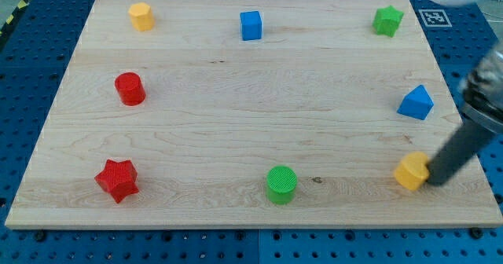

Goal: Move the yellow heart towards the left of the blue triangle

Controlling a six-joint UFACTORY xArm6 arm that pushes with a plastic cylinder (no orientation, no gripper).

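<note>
The yellow heart [411, 171] lies near the board's bottom right corner. The blue triangle [416, 103] sits above it near the view's right edge. My tip [434, 182] is at the heart's right side, touching or nearly touching it. The dark rod slants up to the view's right from there.
A yellow hexagon [141, 16], a blue cube [251, 25] and a green star [387, 20] line the top of the wooden board [236, 115]. A red cylinder [130, 89] and red star [117, 179] are at the left. A green cylinder [281, 185] is at bottom centre.
</note>
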